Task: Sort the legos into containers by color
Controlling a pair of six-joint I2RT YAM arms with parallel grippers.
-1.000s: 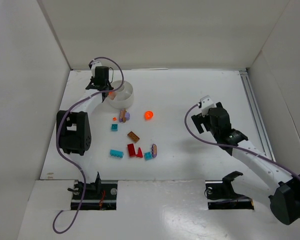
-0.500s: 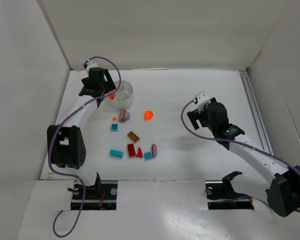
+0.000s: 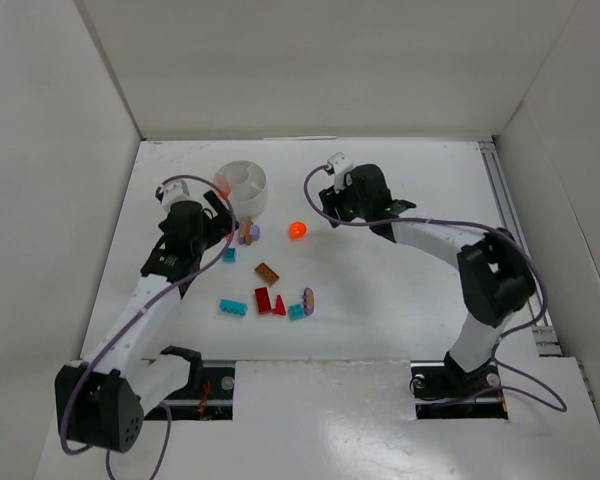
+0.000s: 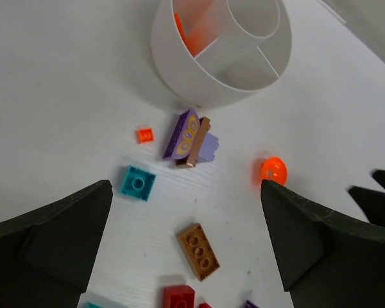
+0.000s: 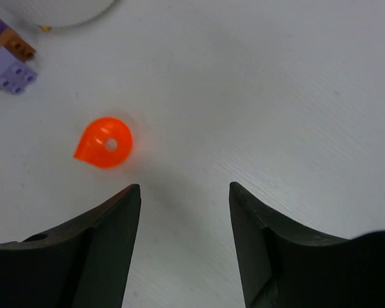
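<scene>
The white round dish (image 3: 242, 188) stands at the back left, and orange pieces (image 4: 191, 33) lie in one of its compartments (image 4: 173, 77). In front of it the legos are scattered: a purple-and-brown piece (image 4: 192, 138), a tiny orange square (image 4: 144, 135), a teal square (image 4: 138, 183), a brown brick (image 4: 197, 250) and a red one (image 3: 266, 299). My left gripper (image 4: 186, 186) hovers open and empty over these, just in front of the dish. An orange round piece (image 5: 104, 143) lies just left of my right gripper (image 5: 184, 186), which is open with bare table between its fingers.
A teal brick (image 3: 233, 307) and a teal-and-purple pair (image 3: 302, 304) lie nearer the arm bases. White walls close in the table on the left, back and right. A metal rail (image 3: 510, 230) runs along the right side. The right gripper's fingers (image 4: 378, 192) show at the left wrist view's right edge.
My left gripper has drawn back from over the dish toward the loose legos and opened wide. My right arm has swung left across the table to the orange round piece, its jaws narrowing.
</scene>
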